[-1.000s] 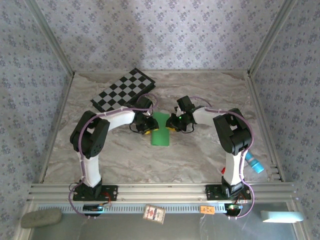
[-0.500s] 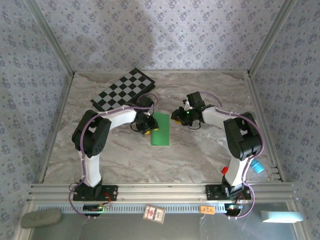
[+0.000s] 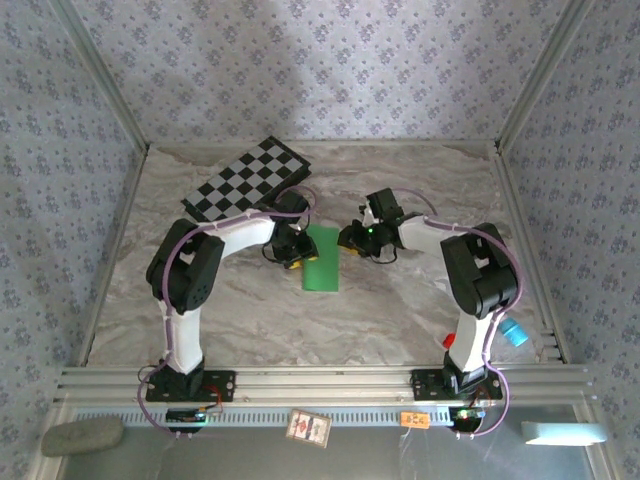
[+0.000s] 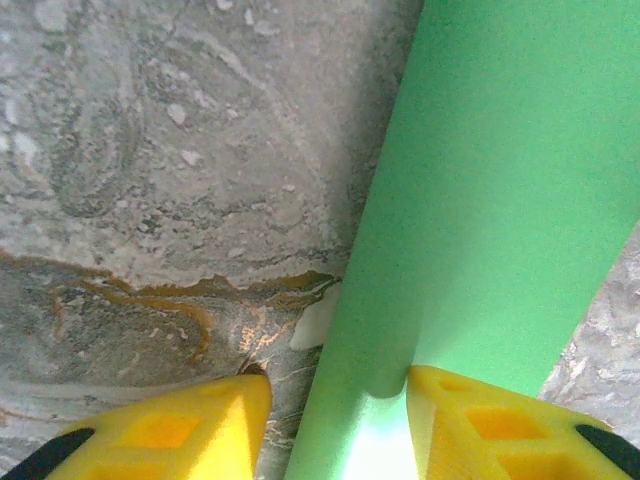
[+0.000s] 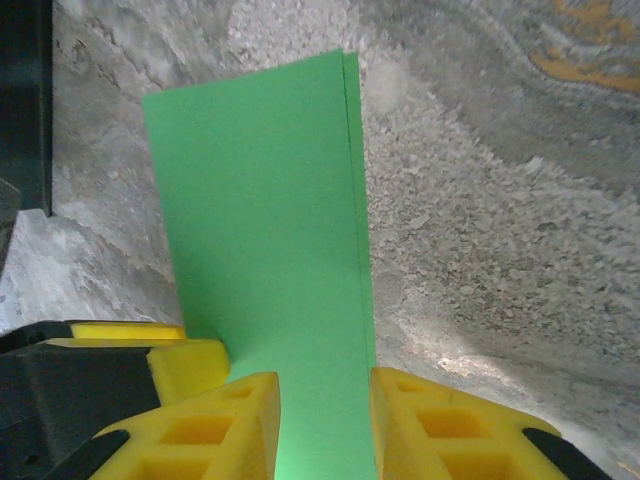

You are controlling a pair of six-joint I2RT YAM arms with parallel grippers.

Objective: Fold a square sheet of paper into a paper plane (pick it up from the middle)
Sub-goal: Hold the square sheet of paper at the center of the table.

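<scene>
Your left fingers [image 4: 180,425] stand moderately apart, low on the counter [image 4: 150,150], straddling one long edge of the paper plane [image 4: 500,180]: one tip rests on bare marble just beside the sheet, the other sits on the green. Your right fingers [image 5: 430,425] are only narrowly parted at the opposite long edge, with green lying flat in the gap and nothing visibly pinched. The paper, a narrow folded strip, lies flat mid-counter between both arms, near the checkered board [image 3: 245,180] but apart from it.
</scene>
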